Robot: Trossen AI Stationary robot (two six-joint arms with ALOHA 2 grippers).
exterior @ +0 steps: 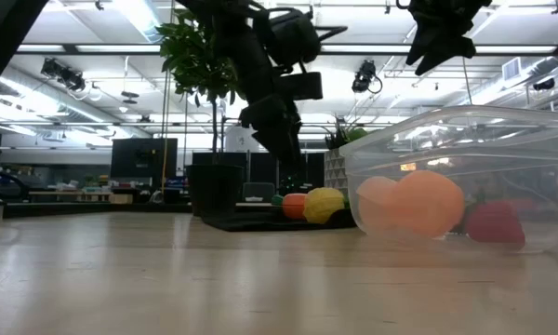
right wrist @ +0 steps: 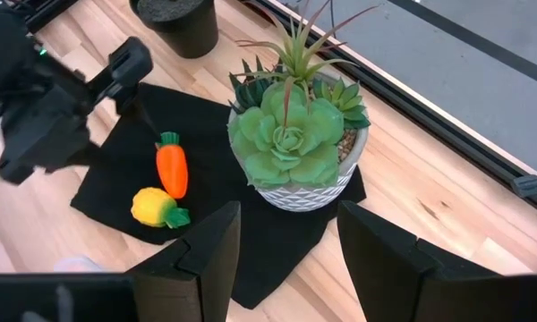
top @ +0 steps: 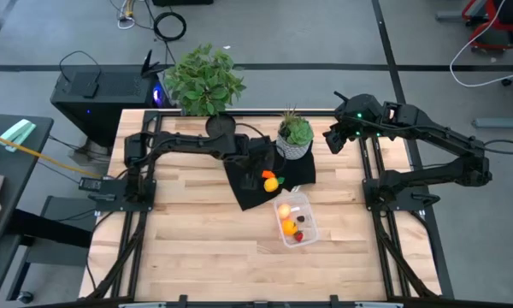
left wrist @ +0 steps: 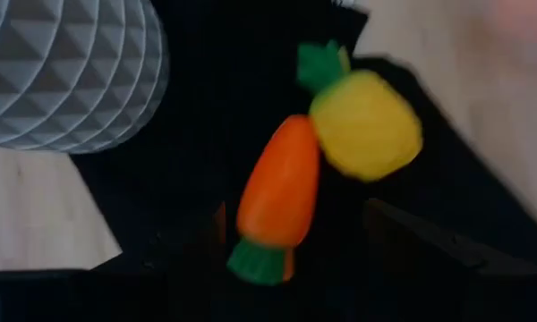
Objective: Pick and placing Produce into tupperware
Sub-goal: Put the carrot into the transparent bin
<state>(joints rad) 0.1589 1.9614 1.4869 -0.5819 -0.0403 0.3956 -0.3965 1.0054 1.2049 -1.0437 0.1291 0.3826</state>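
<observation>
Take the black mat as your landmark. Your left gripper hangs over the mat's far-left part, just short of the carrot, with its fingers parted and nothing between them. The carrot lies on the mat touching the yellow piece, so you appear to be mid-approach on the carrot. Next, I judge, you should lower the fingers astride the carrot's body and close without nudging the yellow piece. The tupperware sits on bare wood just off the mat's near-right corner, already holding four pieces. Your right gripper waits raised beyond the mat's right side, fingers apart and empty.
</observation>
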